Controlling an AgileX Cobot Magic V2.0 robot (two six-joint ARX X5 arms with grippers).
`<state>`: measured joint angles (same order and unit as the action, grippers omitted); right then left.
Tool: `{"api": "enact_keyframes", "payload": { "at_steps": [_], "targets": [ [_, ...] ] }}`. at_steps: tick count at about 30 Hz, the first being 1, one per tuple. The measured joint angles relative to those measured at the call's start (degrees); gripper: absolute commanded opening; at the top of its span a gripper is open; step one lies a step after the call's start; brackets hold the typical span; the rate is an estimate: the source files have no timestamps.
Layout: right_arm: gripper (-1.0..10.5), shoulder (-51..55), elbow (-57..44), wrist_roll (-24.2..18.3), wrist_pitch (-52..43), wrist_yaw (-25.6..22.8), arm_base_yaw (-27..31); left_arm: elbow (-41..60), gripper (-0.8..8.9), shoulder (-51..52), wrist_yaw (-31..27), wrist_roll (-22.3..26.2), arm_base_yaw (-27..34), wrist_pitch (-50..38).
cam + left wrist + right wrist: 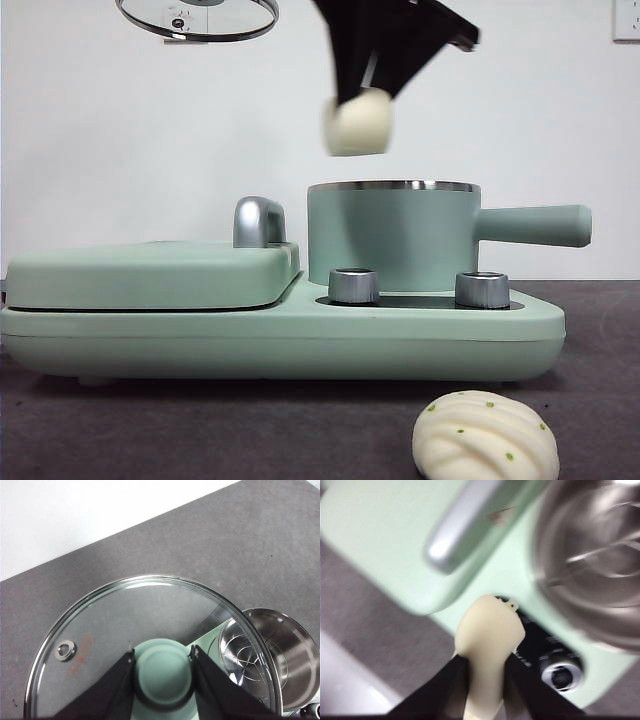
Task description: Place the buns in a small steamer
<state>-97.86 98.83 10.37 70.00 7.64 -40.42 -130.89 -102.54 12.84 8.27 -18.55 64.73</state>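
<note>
While the smooth bun (358, 124) hangs in the air, pinched at its top between the black jaws of the right tool (364, 95), it sits just above the rim of the small steamer (392, 236), over the pot's left half and clear of the steel edge. From the right wrist view the same bun (489, 645) is squeezed narrow between the jaws, and the picture is blurred, so the pot's steel inside beside it shows only as a bright smear. The steamer stands open on the right end of a mint-green cooker base (280, 335), its straight handle (535, 225) pointing right.

A second bun, the ridged bun (485, 438) with green specks, lies on the dark grey surface (200, 430) in front of the base, near its right end; the picture's lower edge cuts it off. That makes two buns, neither in the pot.

The glass lid (197, 17) is held high at the upper left, cut off by the top edge. The left tool (162, 655) is clamped on its green knob (163, 672), and through the glass the steamer's steel rack (257, 652) shows below and off to one side.

Two steel dials (354, 285) sit on the base before the pot. The flat griddle cover (150, 272) with its chrome handle (258, 221) fills the left half.
</note>
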Motion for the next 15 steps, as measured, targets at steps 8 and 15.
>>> {"api": "enact_keyframes", "payload": {
  "at_steps": [8, 15],
  "targets": [
    [0.8, -4.3, 4.2, -3.0, -1.0, 1.7, 7.5, 0.0, 0.19, 0.0, 0.0, 0.0, 0.0, 0.0],
    [0.8, -12.0, 12.9, -4.6, -0.3, 2.8, 10.6, 0.0, 0.19, 0.0, 0.0, 0.0, 0.0, 0.0]
  ]
}}
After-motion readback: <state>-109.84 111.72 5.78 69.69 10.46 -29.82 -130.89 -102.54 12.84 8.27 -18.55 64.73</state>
